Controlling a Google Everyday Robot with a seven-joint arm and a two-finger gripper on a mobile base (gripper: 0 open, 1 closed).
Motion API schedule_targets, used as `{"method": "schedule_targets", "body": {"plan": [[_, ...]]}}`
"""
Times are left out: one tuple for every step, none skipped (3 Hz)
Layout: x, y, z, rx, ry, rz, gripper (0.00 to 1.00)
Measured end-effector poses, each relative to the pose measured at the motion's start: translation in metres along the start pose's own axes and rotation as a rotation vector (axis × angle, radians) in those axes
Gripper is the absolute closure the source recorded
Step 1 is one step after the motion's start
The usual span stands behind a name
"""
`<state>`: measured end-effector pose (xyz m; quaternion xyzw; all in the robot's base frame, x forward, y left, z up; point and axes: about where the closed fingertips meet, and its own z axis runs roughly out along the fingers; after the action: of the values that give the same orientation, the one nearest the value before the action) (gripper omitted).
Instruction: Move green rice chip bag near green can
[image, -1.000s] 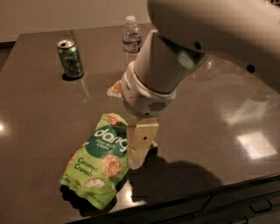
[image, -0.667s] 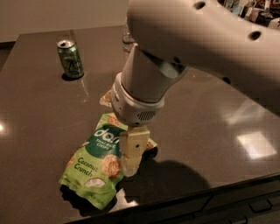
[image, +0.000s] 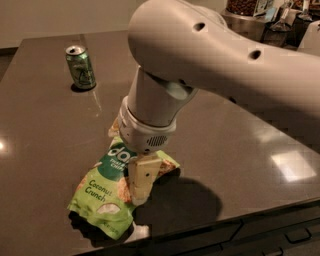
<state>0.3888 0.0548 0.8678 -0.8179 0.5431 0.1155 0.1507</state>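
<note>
So, progress: early; the green rice chip bag (image: 102, 197) lies flat at the near edge, well apart from the green can (image: 80, 67) standing far left.
Hand: the hand (image: 140, 192) is down on the bag's right side; it does not grip it yet.
Left: secure the bag and carry it beside the can.
Tabletop: the tabletop (image: 225, 130) is dark and glossy.
Room: dim, with lamp glints.

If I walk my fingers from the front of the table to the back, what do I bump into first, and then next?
Chip bag → green can. The gripper sits right over the chip bag, so it gets no place of its own in the line.
</note>
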Motion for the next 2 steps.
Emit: {"method": "schedule_targets", "body": {"plan": [[-0.001, -0.003, 0.003, -0.03, -0.016, 0.018, 0.38], [0.003, -0.015, -0.007, -0.032, -0.038, 0.051, 0.61]]}}
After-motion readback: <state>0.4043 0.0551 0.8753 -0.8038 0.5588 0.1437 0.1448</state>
